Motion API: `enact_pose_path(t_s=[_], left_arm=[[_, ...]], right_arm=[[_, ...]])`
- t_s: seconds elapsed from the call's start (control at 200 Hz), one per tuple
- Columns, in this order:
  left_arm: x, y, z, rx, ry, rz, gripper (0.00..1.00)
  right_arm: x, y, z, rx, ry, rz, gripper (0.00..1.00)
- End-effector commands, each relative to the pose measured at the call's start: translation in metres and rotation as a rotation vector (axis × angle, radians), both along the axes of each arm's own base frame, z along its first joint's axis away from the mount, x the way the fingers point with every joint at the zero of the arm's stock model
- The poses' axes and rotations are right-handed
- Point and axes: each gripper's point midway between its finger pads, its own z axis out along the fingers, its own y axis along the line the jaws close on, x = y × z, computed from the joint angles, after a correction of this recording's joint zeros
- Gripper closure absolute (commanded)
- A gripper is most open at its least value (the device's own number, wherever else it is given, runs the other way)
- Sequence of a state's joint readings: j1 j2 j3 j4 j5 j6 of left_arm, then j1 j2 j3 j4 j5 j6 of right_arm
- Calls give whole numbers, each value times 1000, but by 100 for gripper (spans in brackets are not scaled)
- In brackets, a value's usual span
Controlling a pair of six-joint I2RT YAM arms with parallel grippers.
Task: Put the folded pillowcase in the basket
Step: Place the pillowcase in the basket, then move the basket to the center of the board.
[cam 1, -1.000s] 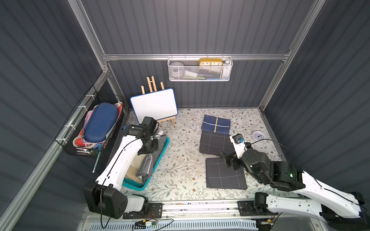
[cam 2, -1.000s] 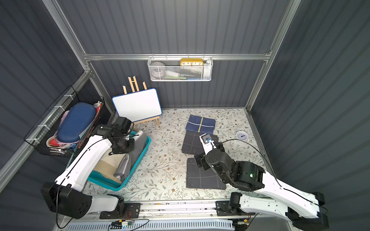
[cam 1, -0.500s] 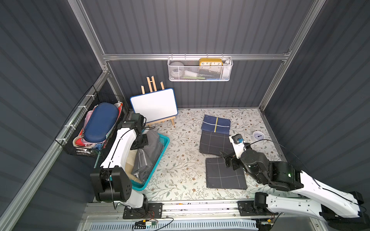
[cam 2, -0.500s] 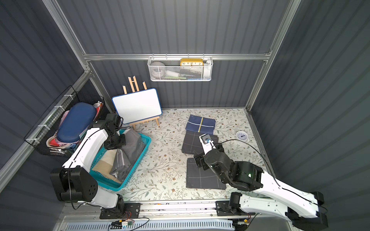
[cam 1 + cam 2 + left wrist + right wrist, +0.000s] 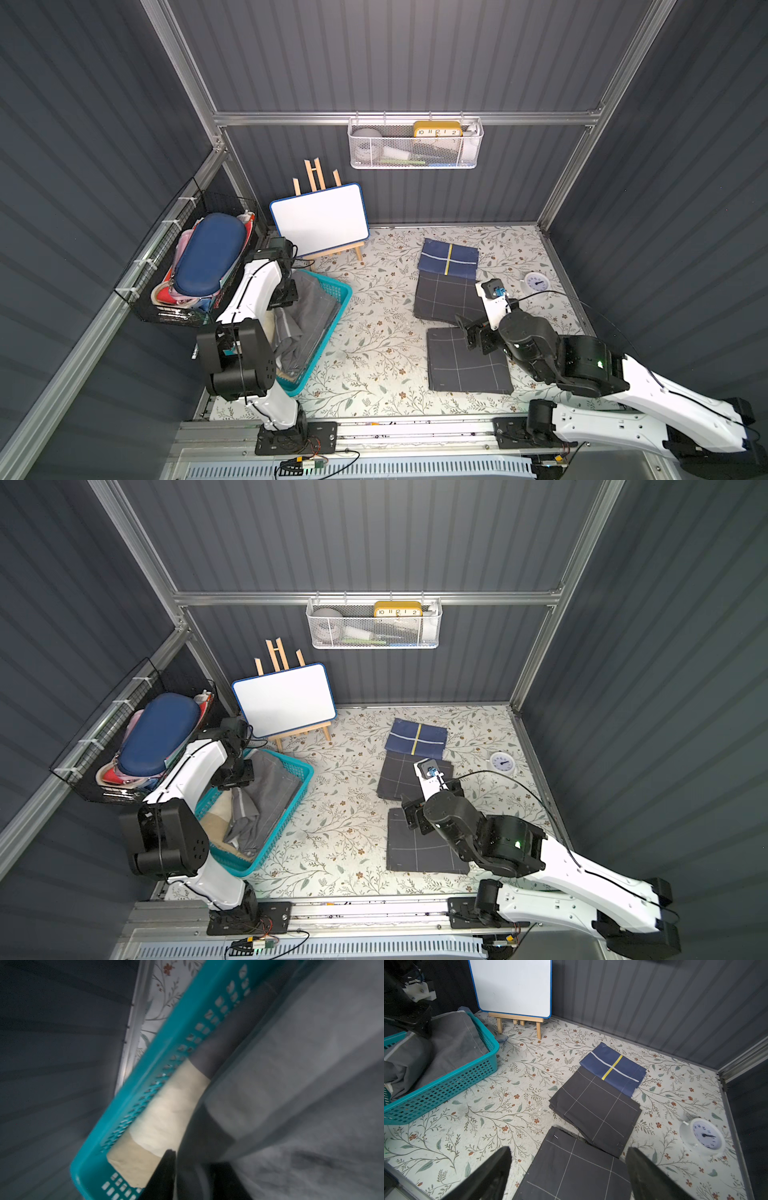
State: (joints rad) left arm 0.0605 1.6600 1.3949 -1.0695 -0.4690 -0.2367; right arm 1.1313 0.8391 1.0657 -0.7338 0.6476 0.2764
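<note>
Closest to the arm bases, the right gripper [image 5: 569, 1150] hangs over a flat, square-folded charcoal pillowcase [image 5: 465, 370] crossed by thin pale grid lines. Its two dark fingers are spread wide and hold nothing.

Level with it on the left side stands the basket [image 5: 446, 1088], a rectangular teal plastic tub with a smooth rolled rim and rows of small square holes in its walls. The grey pillowcase [image 5: 309, 311] lies inside it. It is soft, matte woven cloth with a paler band and a stitched hem. It is rumpled into loose folds rather than squared, and it rides up against the basket's far end. A cream cloth [image 5: 166, 1115] shows under it along one wall.

The left gripper [image 5: 235, 779] sits over the basket's far end, right at the grey fabric. The wrist view is blurred, so it cannot be told whether its fingers grasp the cloth or have let go.

Farther back on the floral mat [image 5: 374, 332], a second charcoal pillowcase [image 5: 444, 295] abuts a navy pillowcase [image 5: 449, 259] with a yellow stripe. A round white clock [image 5: 537, 283] lies beside them.

A blue-edged whiteboard [image 5: 320, 220] leans on a wooden easel [image 5: 314, 174] by the back wall.
</note>
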Motion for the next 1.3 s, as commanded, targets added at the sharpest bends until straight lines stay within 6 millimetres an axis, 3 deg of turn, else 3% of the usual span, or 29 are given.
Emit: enact_pose_path(t_s=[0.0,0.03,0.06,0.09,0.285,0.365,0.46,0.59,0.615,0.895,1.166,1.296], left_arm=[[11,12,21,63,-60,34,65],[13,11,25,54,-81,39,63],[15,12,30,62,-99,44,50],[15,14,35,71,-111,48,45],[17,2,65,29,-215,9,43],[19,-23,81,-5,-284,-55,41],[16,-73,90,-124,-346,-168,36],[0,-125,71,-339,-343,-259,32],[-9,-128,54,-365,-308,-251,31],[-24,-150,-4,-510,-261,-229,27],[-26,-171,-25,-624,-264,-236,28],[-20,-197,-23,-711,-283,-269,28]], right_arm=[[-1,-2,-10,-14,28,-8,9],[-1,-1,-11,-14,29,-5,9],[-1,0,-11,-15,29,-4,9],[0,1,-11,-19,32,-2,9],[3,16,-18,-35,61,11,9],[5,20,-20,-35,66,8,9],[6,23,-20,-34,70,9,9],[6,25,-19,-30,72,8,9],[6,25,-19,-27,73,10,9],[3,22,-18,-16,87,8,9],[1,12,-18,-7,81,-14,8],[1,9,-21,-11,83,-18,8]])
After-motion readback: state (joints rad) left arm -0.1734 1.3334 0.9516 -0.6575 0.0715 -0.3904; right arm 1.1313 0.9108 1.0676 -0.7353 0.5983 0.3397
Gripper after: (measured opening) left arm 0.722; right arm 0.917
